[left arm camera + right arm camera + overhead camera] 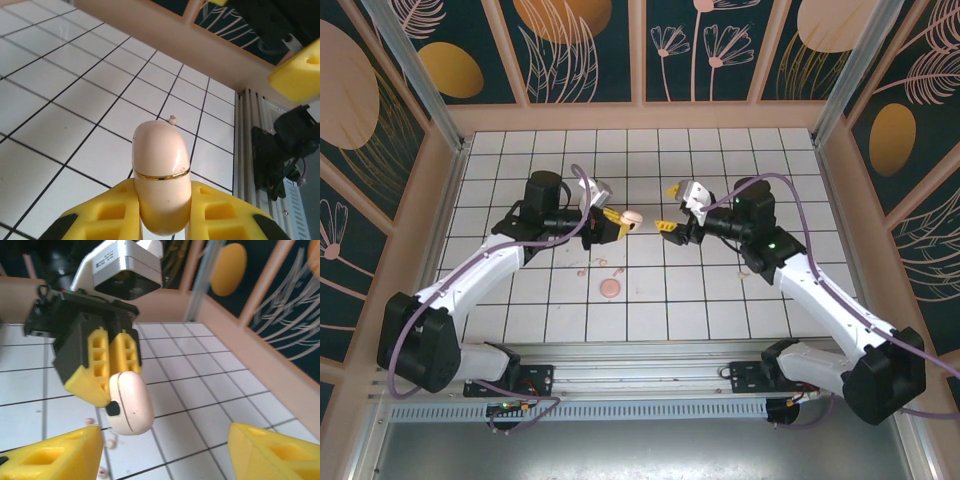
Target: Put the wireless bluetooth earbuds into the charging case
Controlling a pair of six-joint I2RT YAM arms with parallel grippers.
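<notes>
**Charging case presented in mid-air between two arms**

Top view, with both wrist views. The left gripper (620, 222) has its yellow jaws closed firmly on the lower half of the charging case (631, 217). The case is a pale pink capsule with a thin gold seam, and its lid looks closed. It is held above the floor near the table's centre with the rounded lid end pointing toward 3 o'clock. This pose probably offers the lid to the other arm.

The right gripper (665, 228) faces the case from 3 o'clock, near it but not touching. Its jaws are spread well apart and grip nothing, which suits an approach to the lid. One arm steadies the body so the other can pull against it.

The earbuds (618, 270) lie loose on the floor at about 7 o'clock from the case. They are too small to show their orientation. A round pink disc (610, 288) lies just beyond them at 6 o'clock.

The floor (720, 300) is glossy white tile with dark grout lines. Peach-framed walls (640, 115) enclose it, carrying dark teal panels with botanical motifs. An aluminium rail (640, 385) runs along the 6 o'clock edge.
</notes>
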